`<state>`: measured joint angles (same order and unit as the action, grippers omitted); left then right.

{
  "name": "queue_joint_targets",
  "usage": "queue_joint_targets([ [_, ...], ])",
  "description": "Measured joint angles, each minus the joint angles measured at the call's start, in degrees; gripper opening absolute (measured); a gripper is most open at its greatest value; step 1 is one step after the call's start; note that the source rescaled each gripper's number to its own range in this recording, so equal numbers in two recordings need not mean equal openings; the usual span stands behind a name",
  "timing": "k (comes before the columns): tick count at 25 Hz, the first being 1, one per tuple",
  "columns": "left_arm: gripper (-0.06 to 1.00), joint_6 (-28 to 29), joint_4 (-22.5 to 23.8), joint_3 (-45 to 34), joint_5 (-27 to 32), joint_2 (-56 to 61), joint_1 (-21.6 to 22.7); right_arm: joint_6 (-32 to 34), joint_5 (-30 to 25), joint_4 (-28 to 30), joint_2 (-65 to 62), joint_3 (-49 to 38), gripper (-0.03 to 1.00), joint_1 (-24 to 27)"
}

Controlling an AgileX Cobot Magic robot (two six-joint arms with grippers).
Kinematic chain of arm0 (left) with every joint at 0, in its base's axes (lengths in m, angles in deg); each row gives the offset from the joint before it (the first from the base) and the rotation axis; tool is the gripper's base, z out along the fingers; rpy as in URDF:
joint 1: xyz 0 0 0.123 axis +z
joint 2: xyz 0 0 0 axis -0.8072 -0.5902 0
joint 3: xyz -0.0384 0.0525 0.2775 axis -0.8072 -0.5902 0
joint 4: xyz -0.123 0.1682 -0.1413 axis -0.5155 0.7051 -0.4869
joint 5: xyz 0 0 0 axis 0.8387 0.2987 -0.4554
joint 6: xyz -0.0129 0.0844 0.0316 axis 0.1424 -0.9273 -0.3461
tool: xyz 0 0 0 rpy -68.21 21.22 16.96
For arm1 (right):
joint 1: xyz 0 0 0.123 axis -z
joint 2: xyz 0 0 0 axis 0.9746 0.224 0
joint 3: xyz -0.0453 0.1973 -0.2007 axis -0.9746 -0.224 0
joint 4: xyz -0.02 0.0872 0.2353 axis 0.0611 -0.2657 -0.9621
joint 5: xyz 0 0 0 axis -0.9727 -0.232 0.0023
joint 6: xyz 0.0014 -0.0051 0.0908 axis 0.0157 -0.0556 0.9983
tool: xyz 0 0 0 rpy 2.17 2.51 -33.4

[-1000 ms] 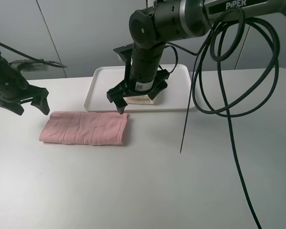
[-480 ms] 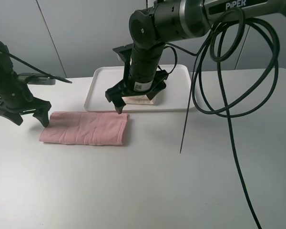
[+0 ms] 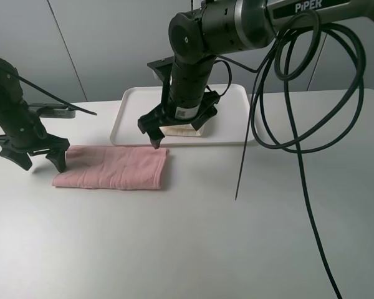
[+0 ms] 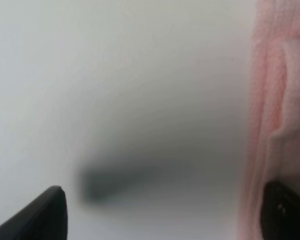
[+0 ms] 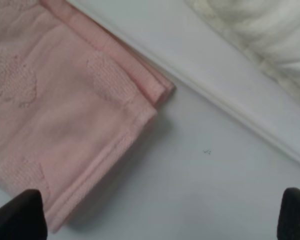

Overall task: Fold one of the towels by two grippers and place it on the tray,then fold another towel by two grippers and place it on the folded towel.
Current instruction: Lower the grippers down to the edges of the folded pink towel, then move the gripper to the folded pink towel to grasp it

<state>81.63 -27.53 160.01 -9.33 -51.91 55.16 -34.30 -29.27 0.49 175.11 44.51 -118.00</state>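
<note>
Now my left gripper (image 3: 42, 163) has swung in, jaws wide, to the pink towel's (image 3: 115, 168) 9 o'clock end, the right gripper (image 3: 179, 129) hangs wide at its 2 o'clock corner, and with the cream towel (image 3: 188, 131) folded on the tray (image 3: 137, 99) at 12, I judge the pickup close.

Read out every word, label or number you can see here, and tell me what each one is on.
"PiPER": white letters on the black jointed right robot arm.
Small white sticker on that arm's wrist: print too small to read.
Light pink terry cloth towel, cream-white terry cloth towel and flat white rectangular plastic tray: no text.
</note>
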Motion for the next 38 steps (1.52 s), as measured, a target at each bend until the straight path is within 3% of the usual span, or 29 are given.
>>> queue_joint_targets([
  [16,0.99,0.3,0.5,0.0,0.0,0.0,-0.1,-1.0,-0.1,-1.1,0.3,0.0,1.00,0.0],
  [38,0.99,1.4,0.8,0.0,0.2,0.0,-0.1,8.3,0.0,-6.8,9.2,2.5,0.97,-0.2],
])
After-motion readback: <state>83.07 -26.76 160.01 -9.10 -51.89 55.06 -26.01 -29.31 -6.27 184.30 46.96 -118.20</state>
